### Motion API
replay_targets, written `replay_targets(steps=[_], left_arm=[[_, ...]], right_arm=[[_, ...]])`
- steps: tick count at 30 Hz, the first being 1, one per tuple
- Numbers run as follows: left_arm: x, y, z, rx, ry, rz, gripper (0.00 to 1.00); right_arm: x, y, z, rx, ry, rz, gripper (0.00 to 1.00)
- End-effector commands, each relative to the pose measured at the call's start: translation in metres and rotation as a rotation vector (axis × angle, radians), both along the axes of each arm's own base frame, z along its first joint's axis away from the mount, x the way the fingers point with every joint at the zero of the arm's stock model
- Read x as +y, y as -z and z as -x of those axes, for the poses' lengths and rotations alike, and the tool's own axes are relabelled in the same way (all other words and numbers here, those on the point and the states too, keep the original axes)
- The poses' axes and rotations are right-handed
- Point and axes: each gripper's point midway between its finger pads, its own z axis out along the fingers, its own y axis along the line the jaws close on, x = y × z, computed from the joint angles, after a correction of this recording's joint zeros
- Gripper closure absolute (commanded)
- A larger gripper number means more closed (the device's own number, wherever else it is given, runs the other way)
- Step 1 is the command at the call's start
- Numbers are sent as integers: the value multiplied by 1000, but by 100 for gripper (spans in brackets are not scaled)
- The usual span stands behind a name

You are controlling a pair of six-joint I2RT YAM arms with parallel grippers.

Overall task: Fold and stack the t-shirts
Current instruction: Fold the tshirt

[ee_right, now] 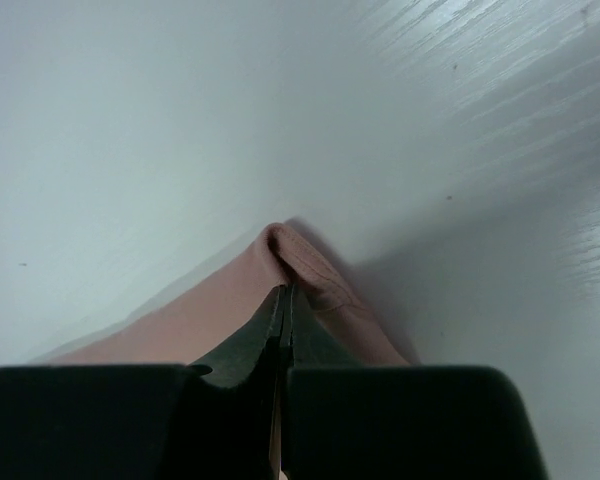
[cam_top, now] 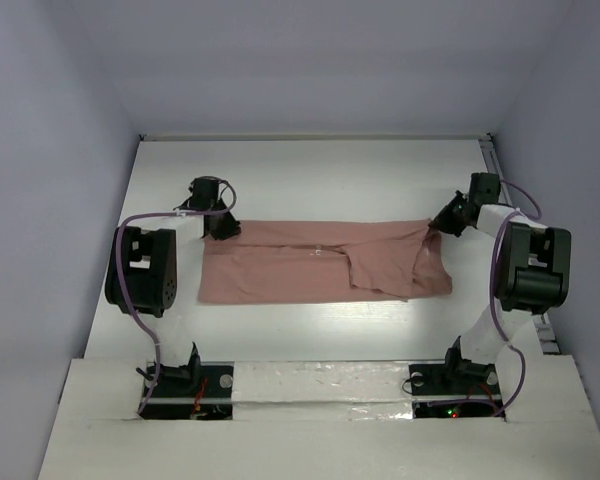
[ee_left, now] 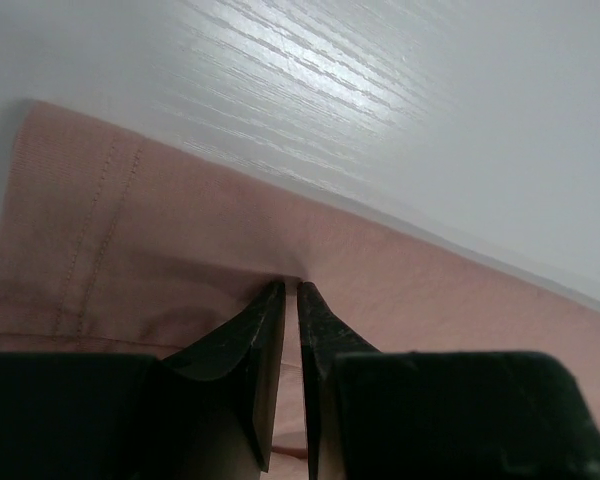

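We are looking at the salmon-pink t-shirt (cam_top: 320,262) lying as a long folded band across the middle of the top view, spread on the white table (cam_top: 310,170). A doubled-over flap is showing on its right half, and the rest is lying flat.

The left gripper (cam_top: 223,228) is sitting at the band's upper left corner. In the left wrist view its fingers (ee_left: 242,340) are standing almost together at the lower centre of the frame, with only a thin slit between them. The cloth is lying flat right at the tips, so we are reading this as not yet a pinch on the shirt's far edge. A stitched hem (ee_left: 90,230) is running down the left of that frame.

The right gripper (cam_top: 440,225) is sitting at the band's upper right corner. In the right wrist view its fingers (ee_right: 242,345) are pressing flat against each other with no gap. A rolled fold of pink fabric is bulging just past the tips at the centre of the frame, so they are clamping the shirt's corner. The pink cloth is trailing toward the lower left of that frame.
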Motion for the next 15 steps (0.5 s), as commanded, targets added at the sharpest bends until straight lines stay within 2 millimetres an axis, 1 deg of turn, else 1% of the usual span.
replay_targets(steps=[1,2,3,4,5,6,8,9,10,11,12,13,14,15], left_arm=[[17,15,14,56,-41,-14,90],[21,17,16,66,-52,-5,90],[20,18,18,72,-52,3,90],[20,18,19,75,-58,7,90],[20,18,20,75,-58,7,90],[23,19,21,78,-67,7,90],[19,16,22,75,-62,32,90],[18,15,22,71,-59,40,90],[16,9,20,56,-58,50,90],[13,4,19,48,-52,67,89],[12,-4,16,27,-47,74,89],[7,-16,15,-1,-32,75,88],[9,-23,14,-17,-28,63,88],[5,-33,10,-42,-14,59,87]], right_arm=[[-29,-10,-14,-46,80,53,100],[-36,-9,-13,-40,96,59,100],[-36,-9,-12,-36,99,62,100],[-36,-8,-12,-32,96,60,99],[-36,-8,-12,-28,95,60,95],[-35,-8,-10,-23,97,54,81],[-34,-16,-9,-42,97,53,71],[-33,-20,-6,-42,95,55,64],[-33,-27,-6,-49,94,57,62],[-32,-45,-5,-85,88,60,57],[-28,-53,-2,-102,77,52,56],[-23,-62,2,-126,59,39,56],[-3,-74,10,-153,12,35,57],[12,-74,19,-147,-26,26,66]])
